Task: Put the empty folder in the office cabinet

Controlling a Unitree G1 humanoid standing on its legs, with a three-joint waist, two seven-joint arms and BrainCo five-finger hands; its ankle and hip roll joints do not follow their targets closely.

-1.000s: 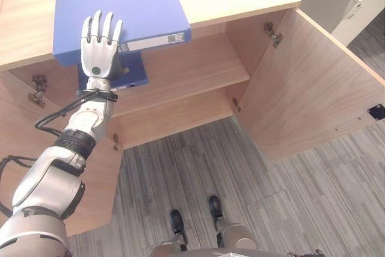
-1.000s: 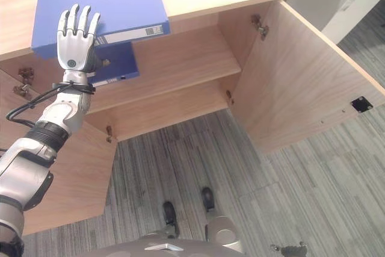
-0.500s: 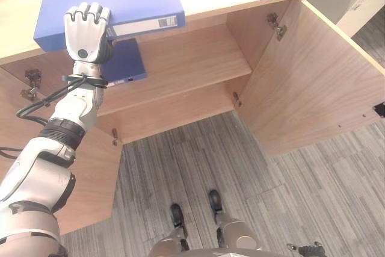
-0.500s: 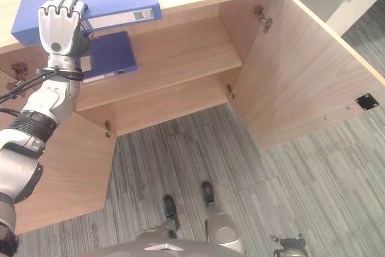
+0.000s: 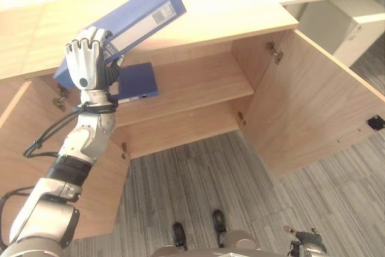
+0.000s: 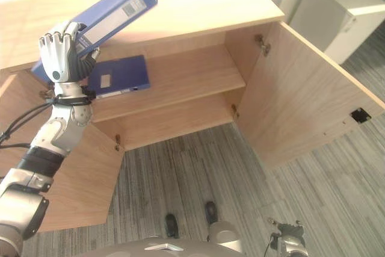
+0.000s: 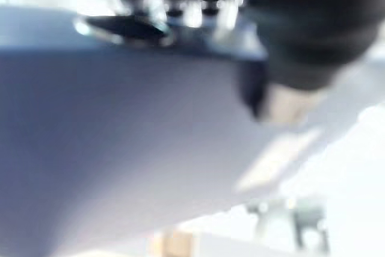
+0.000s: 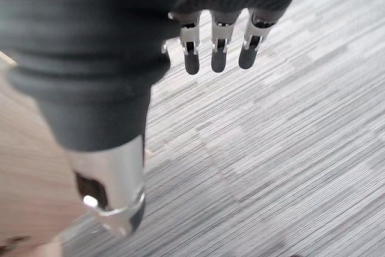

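- We have our left hand (image 5: 88, 64) curled tight around the lower end of the blue folder (image 5: 131, 23), which tilts up off the cabinet (image 5: 198, 82) top, above its open front
- A second folder (image 5: 136, 81) lies flat on the cabinet shelf (image 5: 192, 82), just below our left hand
- Our right hand (image 8: 216, 43) hangs low by the carpet (image 5: 228, 179), fingers relaxed and empty
- We judge the pick-up done; lowering the folder onto the shelf and letting go remain

The folder (image 5: 129, 25) is blue with a white spine label, as is the second folder (image 5: 135, 82) on the shelf of the light wood-grain cabinet (image 5: 289, 106). Below the cabinet, the carpet (image 5: 240, 179) is grey-striped.
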